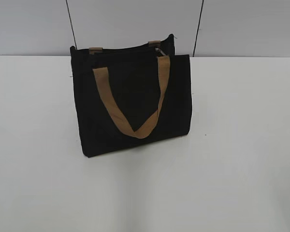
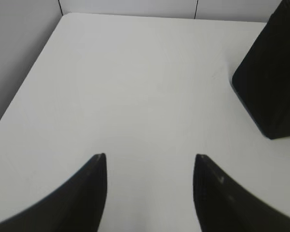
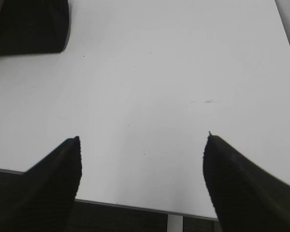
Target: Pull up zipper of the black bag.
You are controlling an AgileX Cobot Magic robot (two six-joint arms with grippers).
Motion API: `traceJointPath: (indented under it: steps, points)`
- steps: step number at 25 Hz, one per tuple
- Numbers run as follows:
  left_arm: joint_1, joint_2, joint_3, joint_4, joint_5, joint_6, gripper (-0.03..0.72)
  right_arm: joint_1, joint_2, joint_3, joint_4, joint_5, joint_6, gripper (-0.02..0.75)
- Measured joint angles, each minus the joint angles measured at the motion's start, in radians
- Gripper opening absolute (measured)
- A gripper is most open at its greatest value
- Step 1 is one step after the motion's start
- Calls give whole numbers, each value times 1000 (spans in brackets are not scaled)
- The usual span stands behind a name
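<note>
Exterior view: the black bag (image 1: 135, 99) stands upright on the white worktop (image 1: 241, 145), well apart from either tool, neither of which appears here. The zipper (image 1: 157, 45) shows only as a small silvery glint at the top edge near the bag's right end; the zip line itself is black on black and whether it is open or closed cannot be told. A tan handle (image 1: 133, 104) hangs down the front panel. Left wrist view: the left tool (image 2: 150, 157) has its jaws spread wide over bare worktop, holding nothing; a bag corner sits ahead and to its right, cut off by the frame. Right wrist view: the right tool (image 3: 142, 137) is likewise spread and empty near the worktop's near edge, with a bag corner ahead and to its left. Judgement: approach not yet begun. One tool should steady the bag's top edge while the other pinches the pull tab squarely, drawing along the zip line, clear of the handles.
</note>
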Motion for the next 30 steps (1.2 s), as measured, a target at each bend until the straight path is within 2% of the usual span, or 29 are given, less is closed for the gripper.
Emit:
traceJointPath:
  steps: [24, 30]
  points:
    - [11, -1, 1, 2, 0, 0, 415, 0, 0, 0, 0, 0, 0, 596]
    - [11, -1, 1, -2, 0, 0, 401, 0, 0, 0, -35, 0, 58, 596]
